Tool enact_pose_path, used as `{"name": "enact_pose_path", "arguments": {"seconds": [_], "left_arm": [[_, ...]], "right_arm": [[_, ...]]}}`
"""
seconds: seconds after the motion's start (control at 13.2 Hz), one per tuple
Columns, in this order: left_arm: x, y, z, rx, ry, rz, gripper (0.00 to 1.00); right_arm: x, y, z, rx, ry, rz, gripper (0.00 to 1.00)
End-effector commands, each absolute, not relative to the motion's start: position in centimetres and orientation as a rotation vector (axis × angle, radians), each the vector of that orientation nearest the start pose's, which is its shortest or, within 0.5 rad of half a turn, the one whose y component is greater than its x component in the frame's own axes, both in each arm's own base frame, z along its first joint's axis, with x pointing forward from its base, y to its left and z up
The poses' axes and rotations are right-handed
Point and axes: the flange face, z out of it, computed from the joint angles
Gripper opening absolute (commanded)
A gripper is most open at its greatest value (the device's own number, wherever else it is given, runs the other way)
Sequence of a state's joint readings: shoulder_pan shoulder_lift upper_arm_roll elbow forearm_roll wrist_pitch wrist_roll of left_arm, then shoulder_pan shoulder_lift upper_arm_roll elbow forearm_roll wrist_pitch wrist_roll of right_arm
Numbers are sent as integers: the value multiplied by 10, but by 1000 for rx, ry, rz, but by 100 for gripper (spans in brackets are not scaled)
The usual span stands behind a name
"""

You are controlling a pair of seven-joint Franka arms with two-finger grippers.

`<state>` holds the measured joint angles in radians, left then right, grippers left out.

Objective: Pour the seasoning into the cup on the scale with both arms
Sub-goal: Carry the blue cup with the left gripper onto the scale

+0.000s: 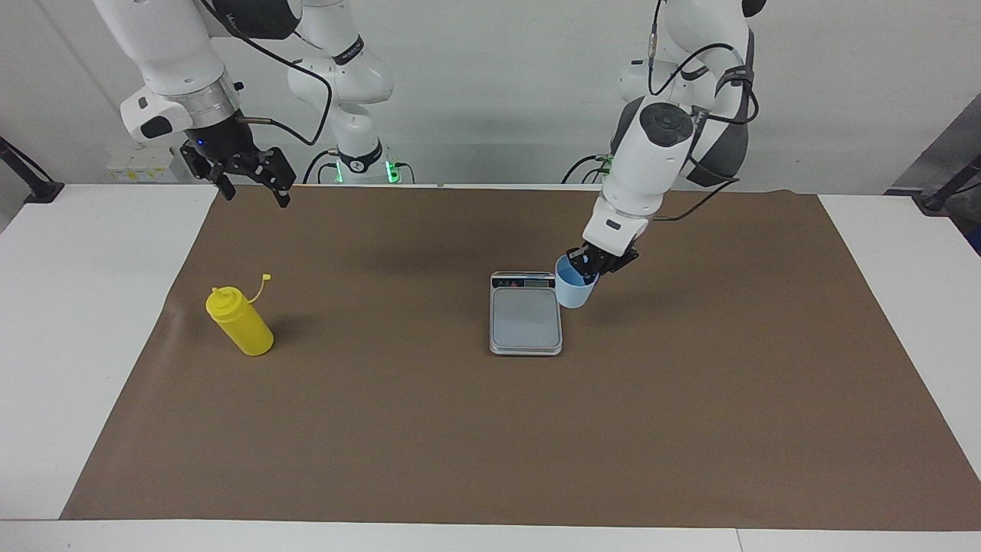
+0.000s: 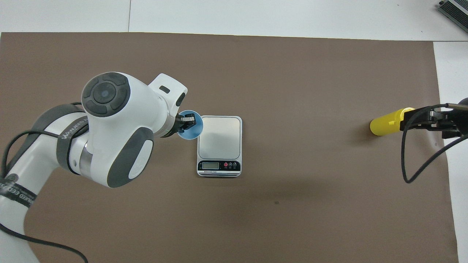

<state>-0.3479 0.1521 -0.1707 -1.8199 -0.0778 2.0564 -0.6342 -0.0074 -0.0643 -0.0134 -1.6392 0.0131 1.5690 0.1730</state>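
Brown mat (image 1: 429,429): cup (image 1: 573,288) at scale (image 1: 526,320) edge.

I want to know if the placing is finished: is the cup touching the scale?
Cannot tell. In the facing view the cup, held by the left gripper, overlaps the scale at its edge; no gap or contact shows plainly.

Overhead view: right gripper (image 2: 435,122) covers the yellow bottle's (image 2: 384,122) nozzle end, arm cut by frame edge. Left gripper's (image 2: 187,121) wrist hides part of the cup (image 2: 192,133) rim. Scale (image 2: 219,165) display digits unreadable.
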Motion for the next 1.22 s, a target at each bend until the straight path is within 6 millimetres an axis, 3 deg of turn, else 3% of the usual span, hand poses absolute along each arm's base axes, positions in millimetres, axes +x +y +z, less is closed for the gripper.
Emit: {"name": "enact_pose_path", "arguments": {"seconds": [0.0,0.15,0.3,0.76,1.14], "left_arm": [[523,-344,424,-3281,-292,-29,0],[517,-363,407,-3285,-275,-24,0],[522,-365,394,-3283,-278,-29,0],[531,-360,383,-3253,-233,-92,0],[532,-363,372,-3248,-217,-104,0]], "right_arm": [[526,-11,628,-3116,273,28,100],[526,-11,627,-3116,275,37,100],[526,-12,627,-3116,275,40,100],[525,-3,628,-3120,247,42,100],[524,-7,628,-3118,261,42,100]]}}
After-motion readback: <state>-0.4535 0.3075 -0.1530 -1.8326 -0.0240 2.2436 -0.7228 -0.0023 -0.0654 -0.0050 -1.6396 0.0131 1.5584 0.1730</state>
